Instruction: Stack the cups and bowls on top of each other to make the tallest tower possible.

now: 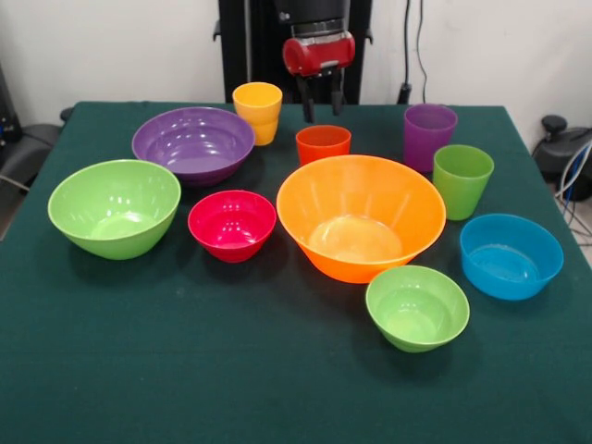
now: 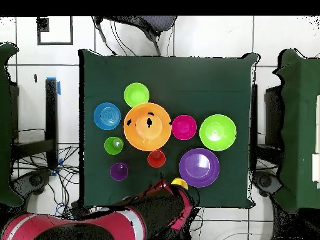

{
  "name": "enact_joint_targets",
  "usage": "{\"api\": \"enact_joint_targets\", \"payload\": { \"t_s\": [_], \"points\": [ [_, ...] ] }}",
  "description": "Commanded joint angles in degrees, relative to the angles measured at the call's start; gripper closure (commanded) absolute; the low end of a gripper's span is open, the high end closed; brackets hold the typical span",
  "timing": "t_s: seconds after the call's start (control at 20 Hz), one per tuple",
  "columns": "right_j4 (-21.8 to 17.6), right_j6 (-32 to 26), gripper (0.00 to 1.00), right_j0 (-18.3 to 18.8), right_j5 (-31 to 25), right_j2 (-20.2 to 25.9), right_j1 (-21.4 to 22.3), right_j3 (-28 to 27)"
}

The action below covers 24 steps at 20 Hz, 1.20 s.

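Observation:
Six bowls stand apart on the green table [image 1: 185, 370]: orange [image 1: 361, 217], purple [image 1: 192, 143], big green [image 1: 114, 207], magenta-red [image 1: 231, 225], small green [image 1: 417, 307] and blue [image 1: 511, 255]. Four cups stand upright near the far edge: yellow [image 1: 258, 112], orange-red [image 1: 323, 144], purple [image 1: 429, 136] and green [image 1: 462, 179]. Nothing is stacked. My gripper [image 1: 323, 115] hangs open and empty above the far edge, behind the orange-red cup. In the overhead view the arm [image 2: 125, 219] partly covers the yellow cup [image 2: 179, 182].
The robot's black pedestal [image 1: 250, 46] stands behind the table. Chairs [image 1: 23, 148] and cables [image 1: 573, 176] lie off the table's sides. In the overhead view the orange bowl [image 2: 147, 126] sits mid-table, ringed by the other pieces.

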<state>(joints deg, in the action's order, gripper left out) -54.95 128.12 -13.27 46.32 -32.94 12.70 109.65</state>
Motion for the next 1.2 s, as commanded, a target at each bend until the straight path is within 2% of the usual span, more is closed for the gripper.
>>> {"api": "enact_joint_targets", "payload": {
  "t_s": [0.05,0.4,0.95,1.2],
  "points": [
    [0.02,-1.92,0.0,2.21,5.55,10.22,-2.12,-1.09],
    [3.92,-7.23,0.0,3.45,14.53,8.75,-1.65,0.61],
    [7.01,-9.13,0.0,1.89,17.05,4.86,-2.35,0.52],
    [10.92,-10.58,0.0,0.89,16.33,2.14,-2.32,0.82]
  ]
}}
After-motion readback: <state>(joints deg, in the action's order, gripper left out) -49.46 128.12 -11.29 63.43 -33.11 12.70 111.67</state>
